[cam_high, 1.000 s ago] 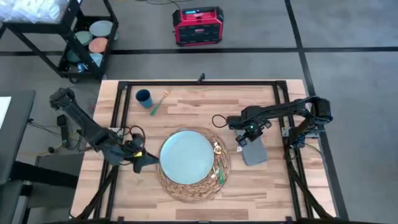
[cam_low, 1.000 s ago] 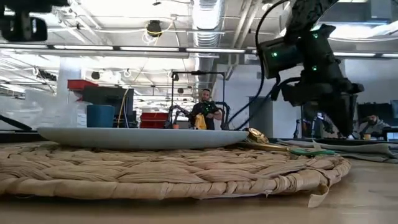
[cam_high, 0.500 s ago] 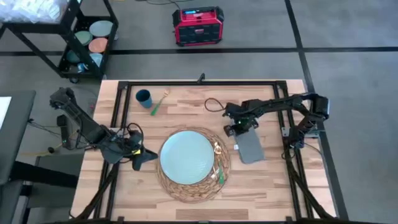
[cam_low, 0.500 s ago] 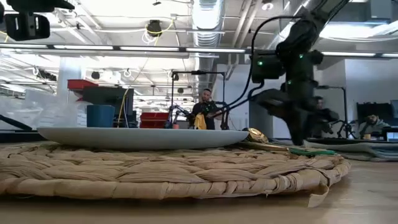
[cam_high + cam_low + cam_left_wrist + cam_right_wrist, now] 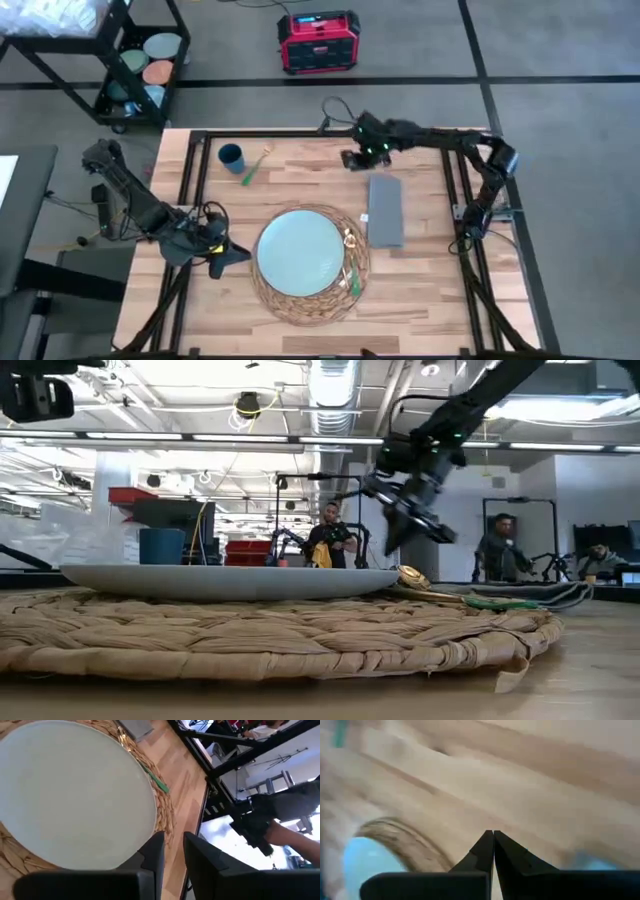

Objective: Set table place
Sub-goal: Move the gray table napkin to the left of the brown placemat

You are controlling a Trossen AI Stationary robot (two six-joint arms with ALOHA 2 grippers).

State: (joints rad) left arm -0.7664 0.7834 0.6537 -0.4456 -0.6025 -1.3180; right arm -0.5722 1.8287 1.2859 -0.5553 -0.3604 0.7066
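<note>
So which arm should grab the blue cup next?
Probably the right: its gripper hangs over the table's far side, level with the cup. The left gripper sits low beside the mat.

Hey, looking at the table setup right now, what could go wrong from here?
1. The right hand, fingers closed and empty, is out over the far side of the table, level with the green-handled utensil beside the blue cup; a sloppy pickup there might bump the cup.
2. The grey napkin lies close beside the woven mat; a low pass might drag it.
3. The left hand sits near the plate and could nudge it.
</note>
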